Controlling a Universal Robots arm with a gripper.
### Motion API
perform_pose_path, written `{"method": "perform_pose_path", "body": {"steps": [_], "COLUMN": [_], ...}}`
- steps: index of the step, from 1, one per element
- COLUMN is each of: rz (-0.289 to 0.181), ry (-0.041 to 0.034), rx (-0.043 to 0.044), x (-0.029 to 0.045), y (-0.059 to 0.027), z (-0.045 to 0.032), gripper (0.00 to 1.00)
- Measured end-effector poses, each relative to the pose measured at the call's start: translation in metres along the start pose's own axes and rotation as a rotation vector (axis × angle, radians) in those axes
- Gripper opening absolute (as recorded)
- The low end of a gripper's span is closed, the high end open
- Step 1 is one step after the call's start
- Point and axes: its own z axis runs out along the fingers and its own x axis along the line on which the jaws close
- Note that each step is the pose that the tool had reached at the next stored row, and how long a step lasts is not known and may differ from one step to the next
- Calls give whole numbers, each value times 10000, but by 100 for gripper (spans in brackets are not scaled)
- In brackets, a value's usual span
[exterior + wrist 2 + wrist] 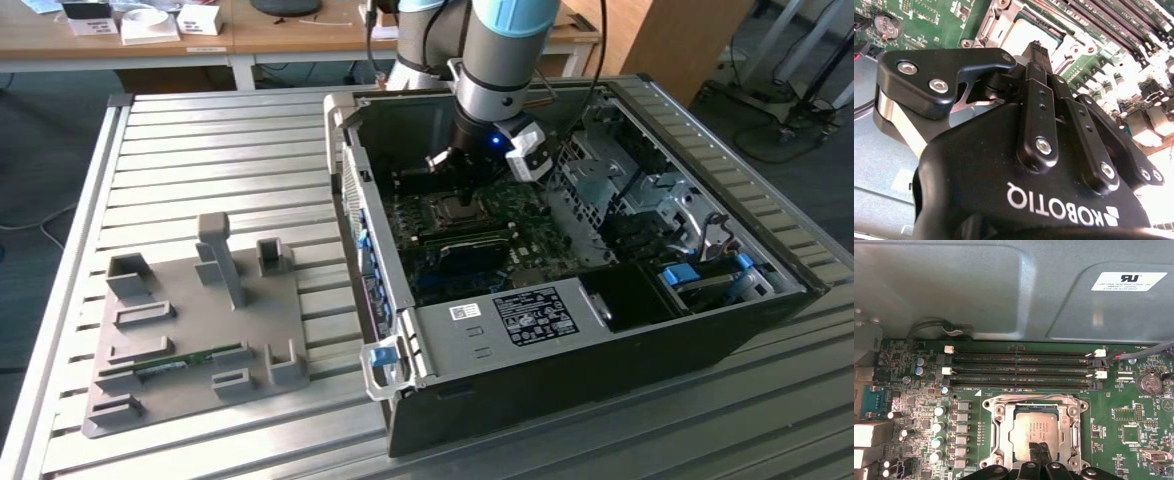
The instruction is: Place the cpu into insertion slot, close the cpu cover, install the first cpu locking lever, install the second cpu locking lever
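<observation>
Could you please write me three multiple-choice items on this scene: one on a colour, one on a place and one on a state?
1. What colour is the motherboard?
A blue
B red
C green

2. Where is the cpu?
A lifted up between the fingers
B in the insertion slot
C loose at the motherboard's corner

3. How does the gripper stand?
A shut, tips at the cpu
B wide open
C clamped on a cable

Answers:
1 C: the board is green in both wrist views.
2 B: the silver chip sits inside the metal-rimmed socket.
3 A: the two fingers lie side by side with no gap, over the chip's edge.
</observation>
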Motion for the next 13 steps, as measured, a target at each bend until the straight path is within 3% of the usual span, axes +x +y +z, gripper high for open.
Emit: {"method": "perform_pose_path", "body": {"steps": [13], "rz": [1], "ry": [2], "rx": [2], "x": [-2], "y": [5], "z": [-33], "gripper": [11]}}
